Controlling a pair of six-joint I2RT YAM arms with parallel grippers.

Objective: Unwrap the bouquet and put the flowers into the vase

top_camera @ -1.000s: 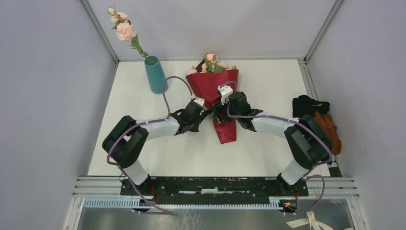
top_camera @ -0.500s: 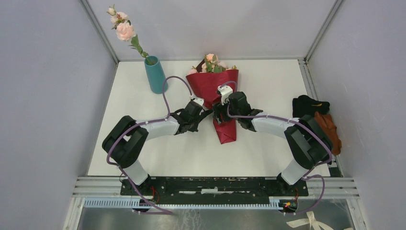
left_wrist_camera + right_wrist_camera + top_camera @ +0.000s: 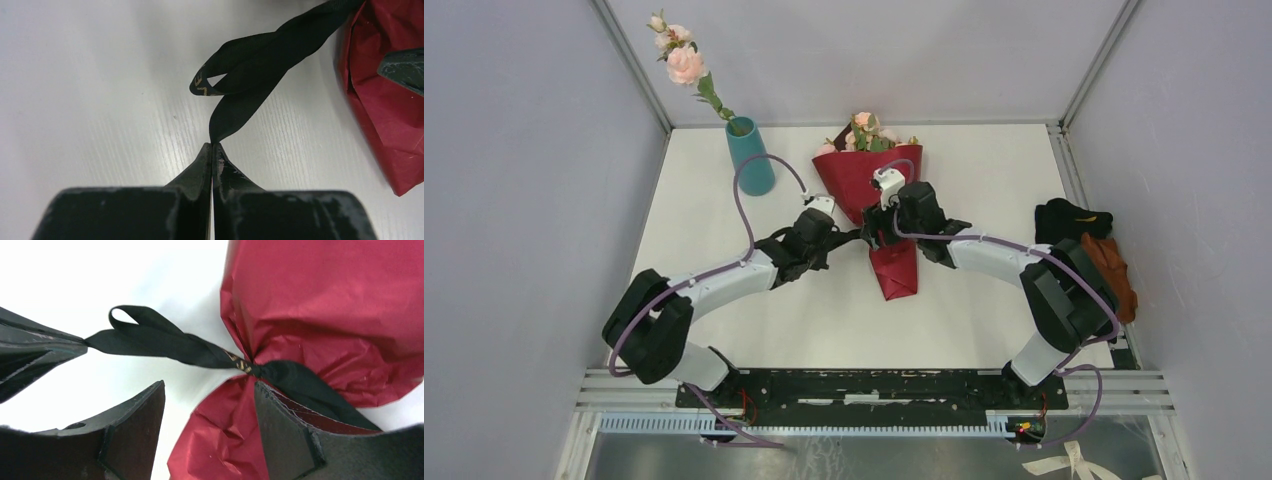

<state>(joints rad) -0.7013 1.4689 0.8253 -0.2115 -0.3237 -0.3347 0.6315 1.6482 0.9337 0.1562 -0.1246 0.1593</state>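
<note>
The bouquet lies mid-table, a maroon paper cone with pink flowers at its far end and a black ribbon knotted round its neck. My left gripper is shut on one tail of that ribbon, which runs taut to the knot, a loop hanging off it. My right gripper stands open astride the cone's neck just below the knot. One finger hovers above the paper. The teal vase stands at the back left with one pink rose stem in it.
A black-and-orange cloth pile lies at the table's right edge. Metal frame posts rise at the back corners, and grey walls close in both sides.
My left gripper has shut on the ribbon tail and risen, pulling the ribbon taut. The left arm's elbow swung left. The right gripper shifted slightly towards the flowers.
</note>
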